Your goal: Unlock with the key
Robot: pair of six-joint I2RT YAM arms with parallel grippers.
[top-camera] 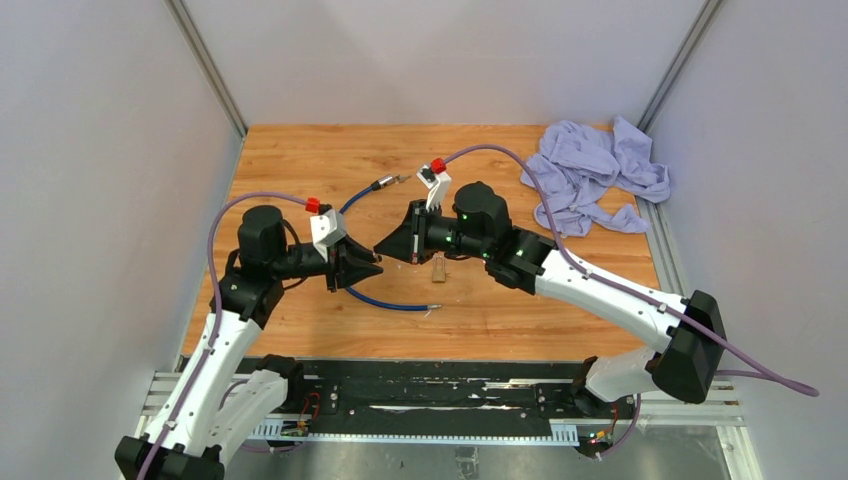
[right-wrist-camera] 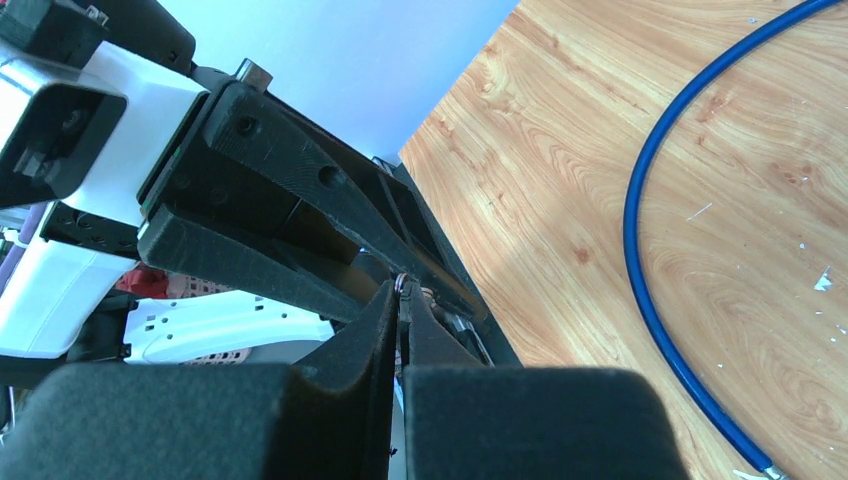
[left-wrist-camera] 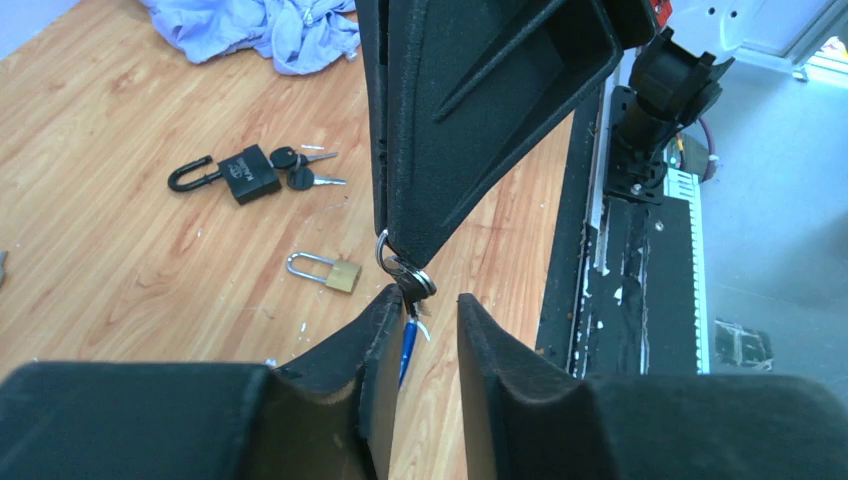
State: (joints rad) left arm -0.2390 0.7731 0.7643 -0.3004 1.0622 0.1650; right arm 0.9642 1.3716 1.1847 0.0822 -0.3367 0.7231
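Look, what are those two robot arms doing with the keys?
The right gripper is shut on a key ring, holding it above the table. The left gripper, jaws apart, meets it tip to tip, at the dangling key. A brass padlock and a black padlock lie on the table, both untouched.

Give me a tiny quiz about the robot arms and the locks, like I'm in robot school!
1. True or false: the right gripper pinches the key ring.
2. How many padlocks lie on the table? A one, B two, C three.
3. Fill in: the cable is ____.
Key: 1 true. 2 B: a black padlock and a brass padlock. 3 blue.
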